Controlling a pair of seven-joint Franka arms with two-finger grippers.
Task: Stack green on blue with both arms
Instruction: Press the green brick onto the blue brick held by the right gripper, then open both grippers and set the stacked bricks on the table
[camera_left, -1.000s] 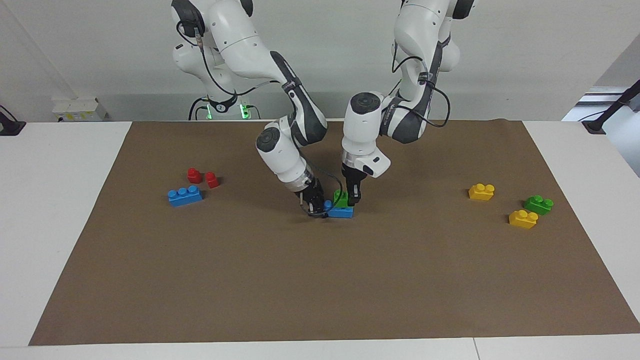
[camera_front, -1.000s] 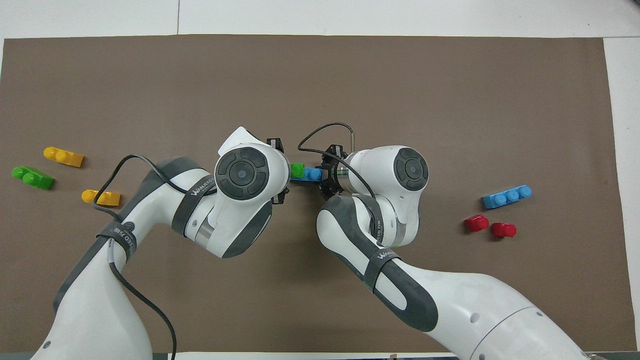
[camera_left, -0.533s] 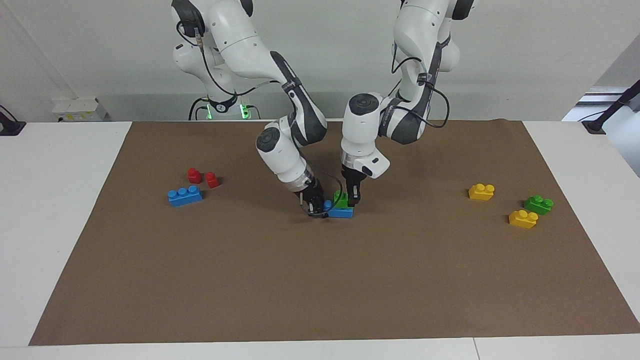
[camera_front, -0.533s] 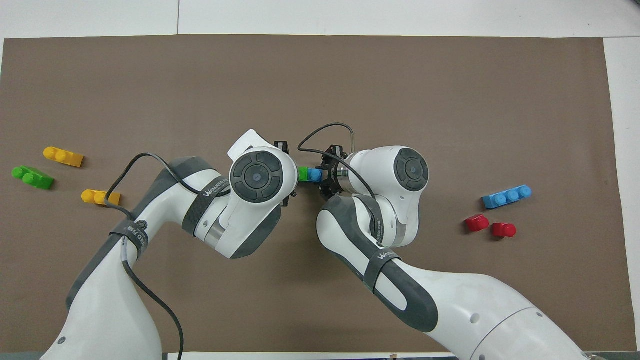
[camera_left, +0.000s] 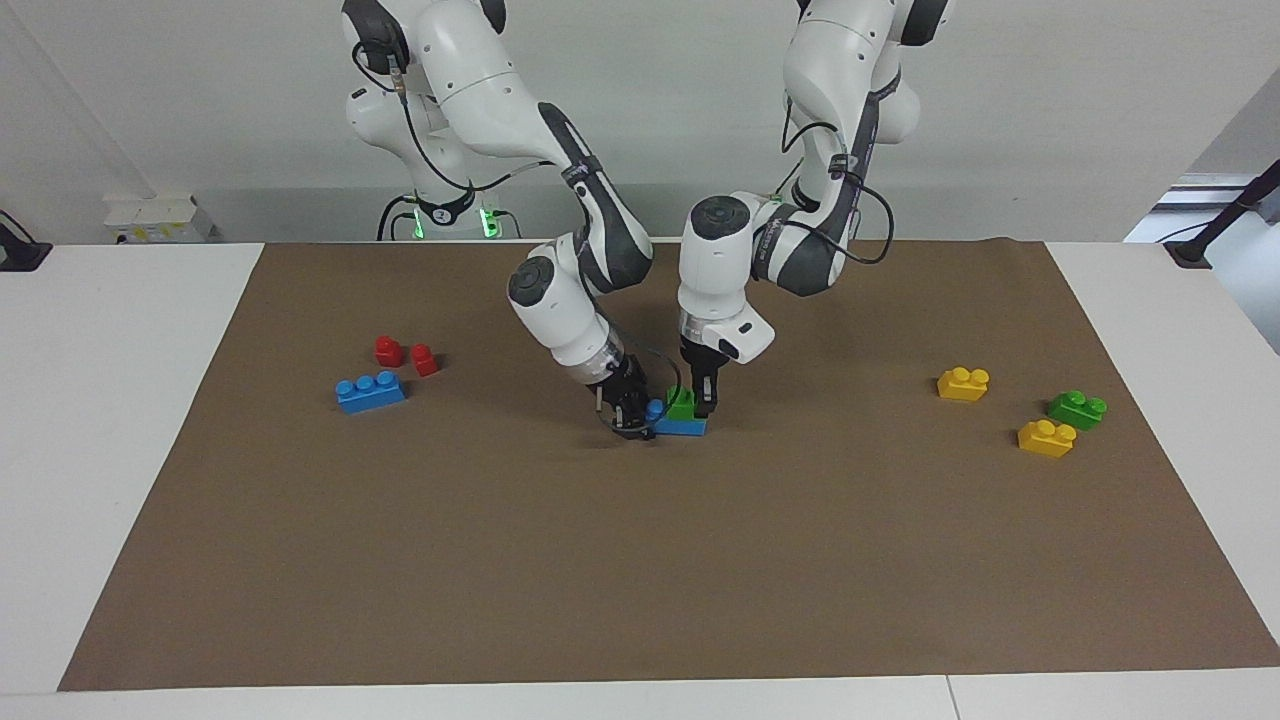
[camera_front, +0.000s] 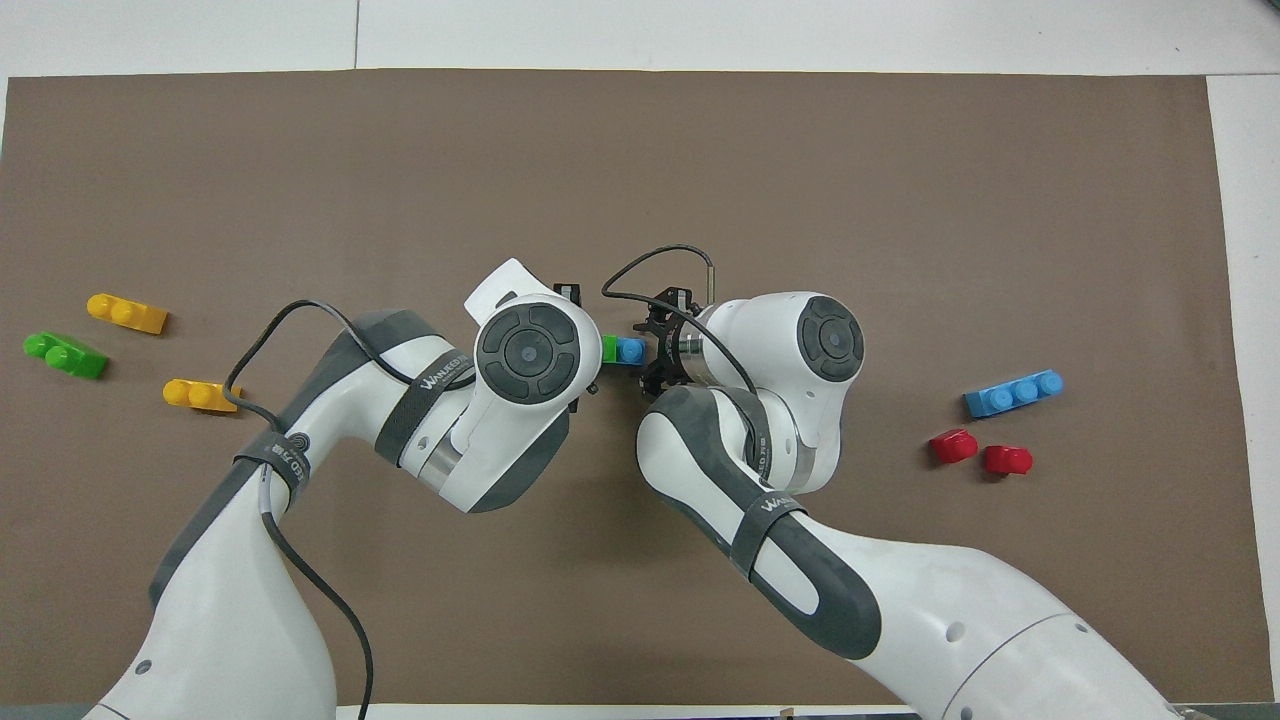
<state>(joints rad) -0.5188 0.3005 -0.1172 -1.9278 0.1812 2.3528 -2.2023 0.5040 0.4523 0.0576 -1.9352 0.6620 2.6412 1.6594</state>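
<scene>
1. Green brick, 2 studs, sits on the blue brick at frame centre.
2. Left gripper touches the green; its grip cannot be told.
3. Right gripper meets the blue's end; its grip cannot be told.

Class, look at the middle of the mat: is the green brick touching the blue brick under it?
Touching. In the facing view the green brick sits directly on the blue brick, with no gap showing between them.
</scene>
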